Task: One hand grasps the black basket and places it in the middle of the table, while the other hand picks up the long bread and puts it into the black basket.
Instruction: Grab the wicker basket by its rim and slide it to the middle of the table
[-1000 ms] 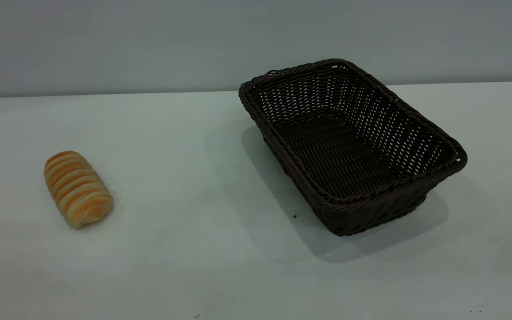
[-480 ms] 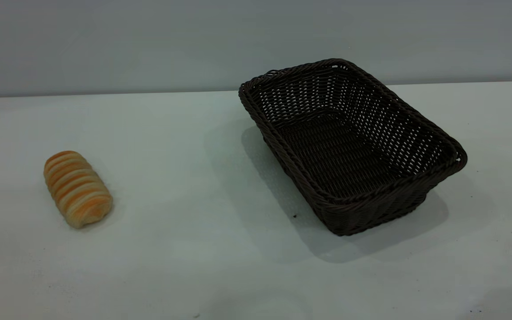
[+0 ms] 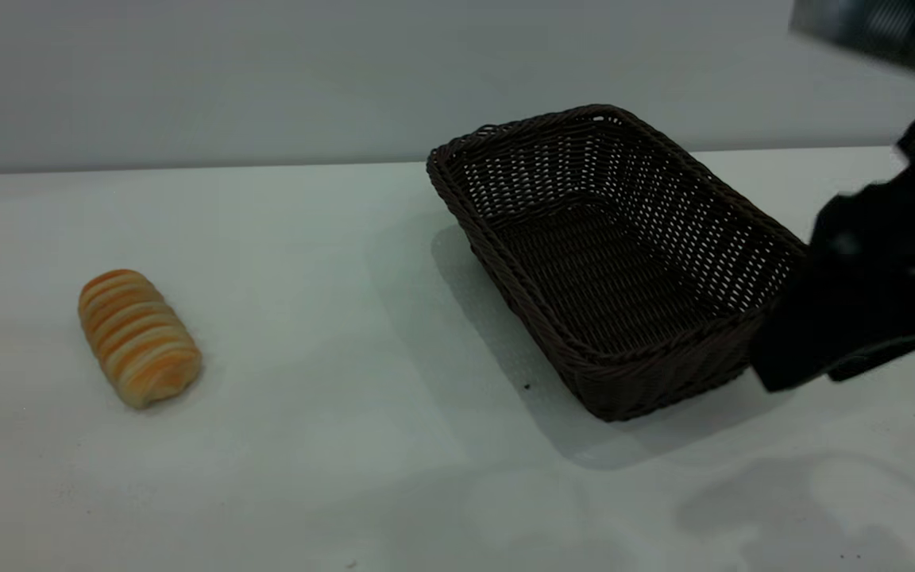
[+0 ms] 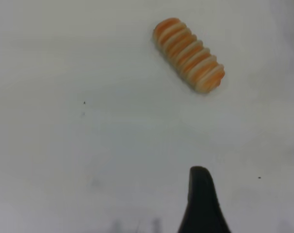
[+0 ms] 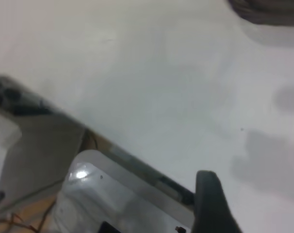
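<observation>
One black basket (image 3: 624, 262) and one long bread (image 3: 138, 337) sit on the table (image 3: 330, 278), the bread lying well apart from the basket, toward the left arm's side. The right gripper (image 3: 862, 318) hangs just beside the basket's near corner, hiding part of its rim; its grip cannot be told. One left gripper fingertip (image 4: 201, 204) hovers above bare tabletop near the bread, grip likewise unclear.

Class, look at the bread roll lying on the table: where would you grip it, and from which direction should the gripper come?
Grip the bread roll across its middle, coming straight down from above. It lies flat on the table with open space all round, and its short width, along the pale stripes, probably suits the fingers better than its length. The basket stands well apart, so nothing blocks the descent.
</observation>
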